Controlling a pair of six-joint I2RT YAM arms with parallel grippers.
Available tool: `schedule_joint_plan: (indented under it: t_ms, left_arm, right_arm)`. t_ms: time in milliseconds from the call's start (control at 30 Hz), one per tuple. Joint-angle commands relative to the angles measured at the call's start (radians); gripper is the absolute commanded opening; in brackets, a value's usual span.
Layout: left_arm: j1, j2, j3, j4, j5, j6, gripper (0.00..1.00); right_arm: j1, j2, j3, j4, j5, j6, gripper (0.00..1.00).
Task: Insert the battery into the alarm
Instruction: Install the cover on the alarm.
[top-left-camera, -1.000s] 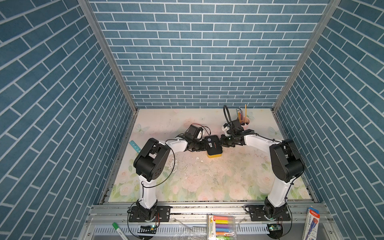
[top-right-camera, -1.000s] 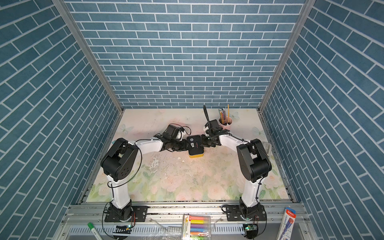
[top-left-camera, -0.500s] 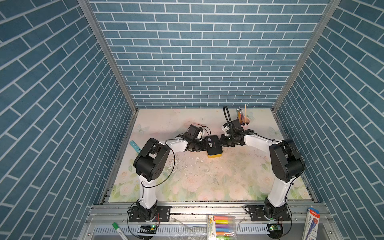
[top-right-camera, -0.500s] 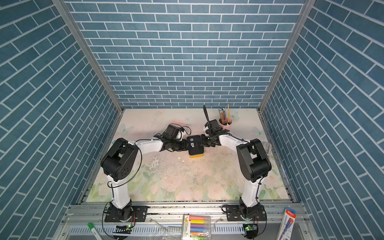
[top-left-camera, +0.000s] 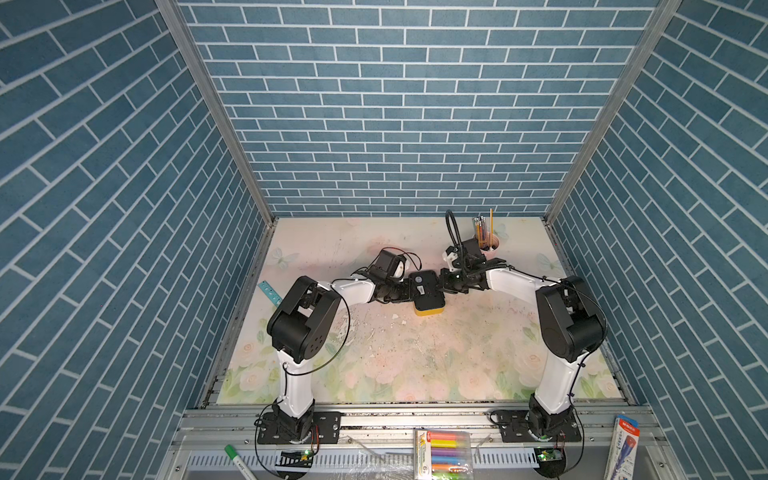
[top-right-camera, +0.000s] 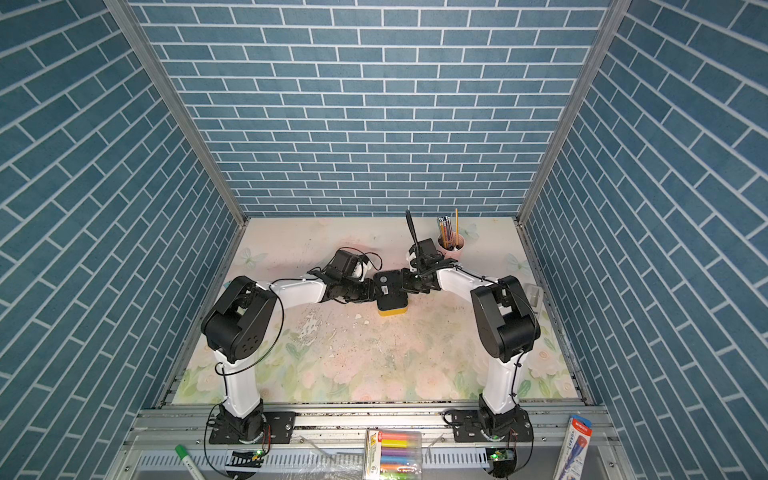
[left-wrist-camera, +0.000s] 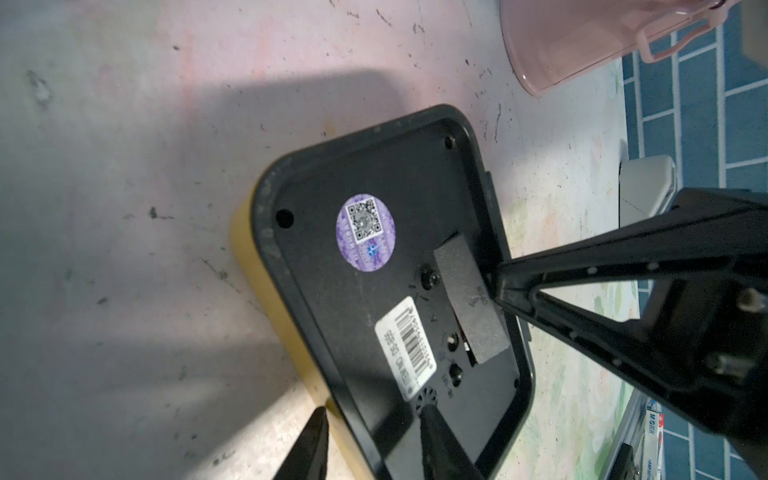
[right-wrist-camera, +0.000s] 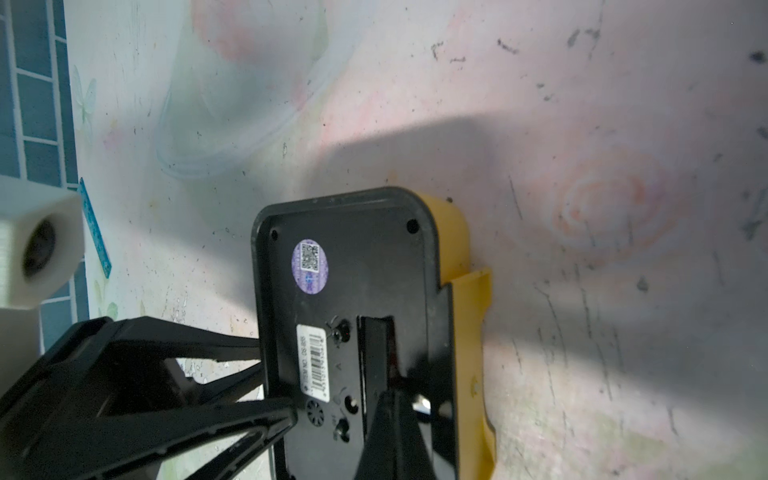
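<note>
The alarm (top-left-camera: 428, 293) (top-right-camera: 390, 293) lies face down mid-table, black back panel (left-wrist-camera: 374, 270) (right-wrist-camera: 353, 270) up and yellow body beneath. My left gripper (top-left-camera: 409, 291) (left-wrist-camera: 374, 410) is shut on its near-left edge, one finger on the yellow side and one on the panel. My right gripper (top-left-camera: 442, 286) (right-wrist-camera: 392, 395) is shut, its tips touching the grey battery cover (left-wrist-camera: 469, 303) at the compartment. The battery is mostly hidden. Only a red sliver (left-wrist-camera: 462, 332) and a silvery glint (right-wrist-camera: 422, 403) show in the slot.
A pink pencil cup (top-left-camera: 488, 243) (left-wrist-camera: 582, 41) stands just behind the right wrist. A teal ruler (top-left-camera: 270, 293) lies by the left wall. A marker pack (top-left-camera: 442, 455) and a green marker pen (top-left-camera: 239, 461) rest on the front rail, off the mat.
</note>
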Motion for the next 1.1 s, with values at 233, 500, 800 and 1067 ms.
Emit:
schedule_joint_plan:
  t_ms: [233, 500, 800, 1067]
  left_arm:
    - [0.004, 0.012, -0.007, 0.0, 0.007, -0.001, 0.39]
    - [0.005, 0.016, -0.005, 0.002, 0.007, -0.003, 0.39]
    - [0.005, 0.013, -0.005, 0.001, 0.007, -0.002, 0.39]
    - [0.005, 0.008, -0.009, -0.009, 0.009, 0.005, 0.39]
  right_arm:
    - [0.006, 0.011, 0.031, -0.015, 0.013, 0.019, 0.0]
    - [0.006, -0.006, 0.019, -0.017, 0.016, 0.022, 0.0]
    - [0.005, 0.017, 0.061, -0.075, 0.03, -0.037, 0.04]
    - [0.006, 0.023, 0.116, -0.169, 0.039, -0.118, 0.22]
